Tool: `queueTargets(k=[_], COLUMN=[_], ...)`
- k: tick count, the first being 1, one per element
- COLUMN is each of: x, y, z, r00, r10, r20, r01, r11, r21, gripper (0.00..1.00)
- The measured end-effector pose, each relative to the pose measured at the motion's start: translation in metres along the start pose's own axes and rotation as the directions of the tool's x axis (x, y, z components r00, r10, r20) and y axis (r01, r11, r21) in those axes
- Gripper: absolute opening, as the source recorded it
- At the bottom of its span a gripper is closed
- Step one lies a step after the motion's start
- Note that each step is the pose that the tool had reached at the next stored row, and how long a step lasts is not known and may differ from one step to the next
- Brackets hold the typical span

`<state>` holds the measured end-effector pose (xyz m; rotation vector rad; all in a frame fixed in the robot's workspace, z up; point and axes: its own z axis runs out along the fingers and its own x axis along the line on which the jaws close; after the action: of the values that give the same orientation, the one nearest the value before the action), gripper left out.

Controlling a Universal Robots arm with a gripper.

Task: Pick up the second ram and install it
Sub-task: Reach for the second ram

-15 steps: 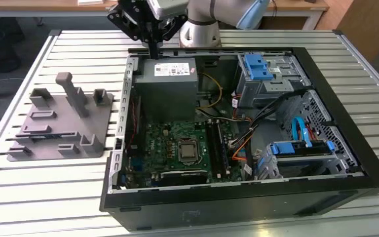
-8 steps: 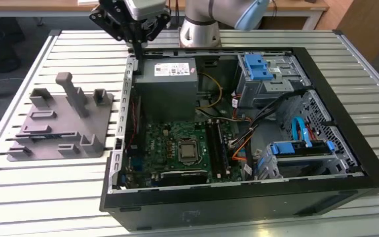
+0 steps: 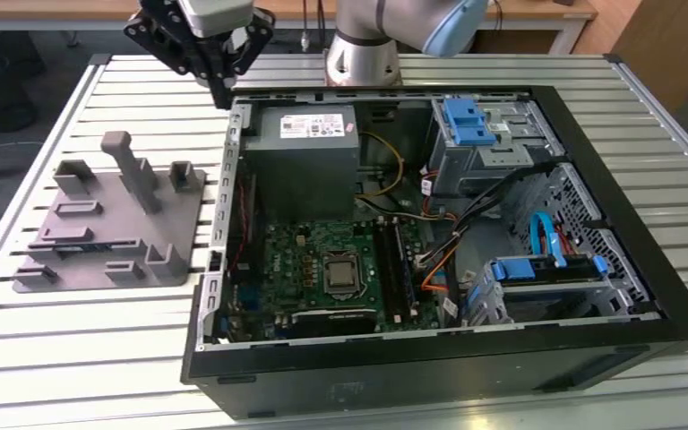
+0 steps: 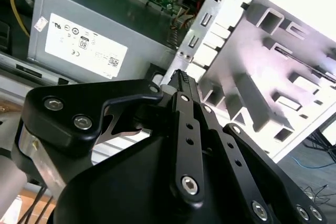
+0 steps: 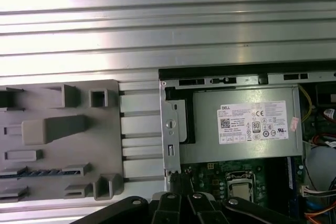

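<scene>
While its two black fingers (image 4: 184, 98) are pressed together with nothing between them, we see the gripper (image 3: 221, 93) hanging tip-down over the back corner of the open computer case (image 3: 440, 367), to the exterior view's left of the grey power supply (image 3: 302, 148). Beside that corner, on the slatted metal table (image 3: 81, 358), lies the grey moulded tray (image 3: 117, 260). In the first wrist view the second ram (image 5: 39, 172) lies in one of the tray's long slots, well apart from the gripper. Inside the case, past the power supply, we make out the green motherboard (image 3: 320, 255) with its long black sockets (image 3: 389, 260). The case's metal side wall (image 3: 227, 179) stands between tray and board. Farther back, the arm (image 3: 386, 36) rises from its base behind the case and bends over toward the tray side.
</scene>
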<state>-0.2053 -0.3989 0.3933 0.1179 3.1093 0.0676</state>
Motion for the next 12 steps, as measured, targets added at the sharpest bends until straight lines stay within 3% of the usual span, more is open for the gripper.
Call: queueTargets(k=[12], x=[0.0312], y=[-0.0024], z=[-0.0006], r00=[1.0000], r10=[0.000], r20=[0.0001], r01=[0.000], r11=[1.0000], r21=[-0.0001], gripper=[0.10])
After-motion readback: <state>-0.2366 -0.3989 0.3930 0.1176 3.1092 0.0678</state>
